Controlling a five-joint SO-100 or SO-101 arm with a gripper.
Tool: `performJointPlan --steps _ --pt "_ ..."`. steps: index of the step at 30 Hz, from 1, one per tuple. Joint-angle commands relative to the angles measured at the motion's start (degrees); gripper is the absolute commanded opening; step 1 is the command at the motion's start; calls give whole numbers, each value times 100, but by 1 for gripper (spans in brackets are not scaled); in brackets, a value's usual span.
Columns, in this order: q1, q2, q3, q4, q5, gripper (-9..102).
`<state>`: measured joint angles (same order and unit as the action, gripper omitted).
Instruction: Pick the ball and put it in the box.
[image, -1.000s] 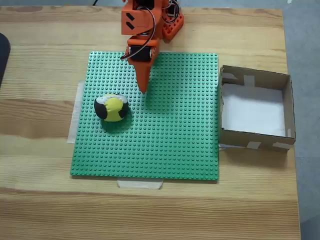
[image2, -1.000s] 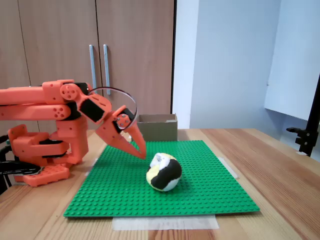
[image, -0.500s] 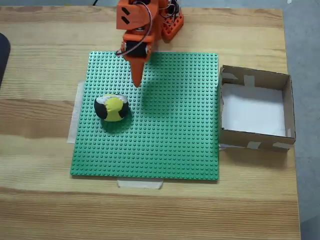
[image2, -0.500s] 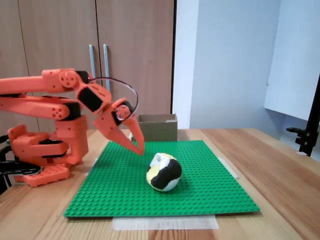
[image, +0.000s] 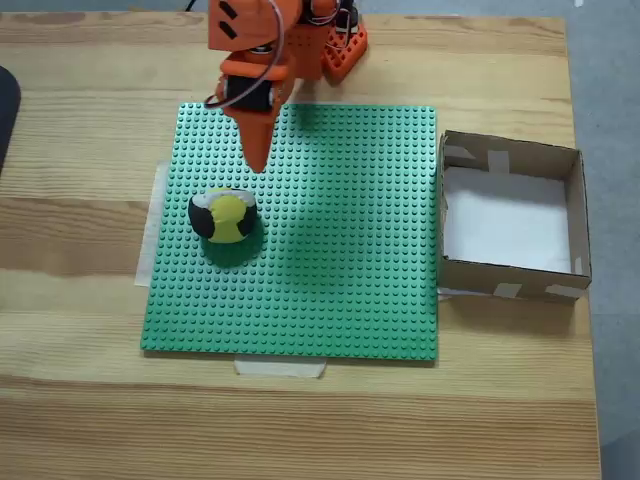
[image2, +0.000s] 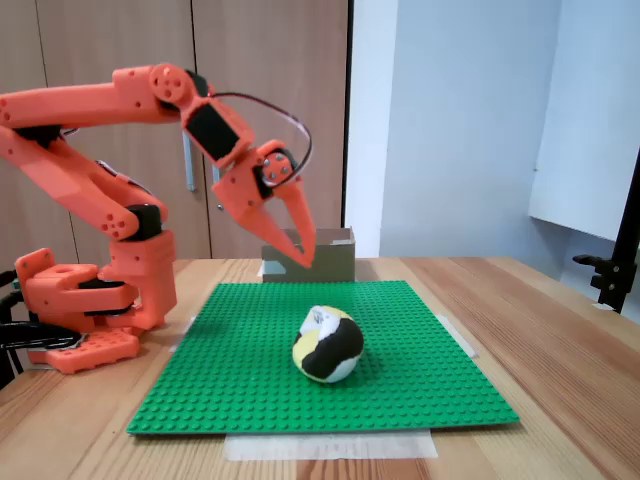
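The ball (image: 224, 216), patched yellow, black and white, rests on the left part of the green baseplate (image: 340, 260); in the side fixed view the ball (image2: 328, 344) lies near the plate's middle. My orange gripper (image: 257, 167) hangs behind the ball, tips together, holding nothing. From the side the gripper (image2: 307, 262) points down, well above the plate and higher than the ball. The box (image: 512, 281) stands open and empty off the plate's right edge. Seen from the side, the box (image2: 338, 256) is partly hidden behind my gripper's tip.
The baseplate (image2: 400, 370) is taped to a wooden table. My arm's orange base (image2: 90, 300) stands at the plate's far side. A dark object (image: 5, 110) lies at the table's left edge. A black stand (image2: 615, 270) rises at the right.
The arm has risen and swung left in the top-down view, lifting the gripper high above the plate. The ball and box have not moved.
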<state>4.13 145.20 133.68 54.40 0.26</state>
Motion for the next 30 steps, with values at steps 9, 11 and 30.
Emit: performJointPlan --steps 9,11,30 --pt "272 -1907 -2153 932 439 0" --pt "334 -2206 -2417 1107 475 0" --pt "1028 -3085 -2646 1547 97 31"
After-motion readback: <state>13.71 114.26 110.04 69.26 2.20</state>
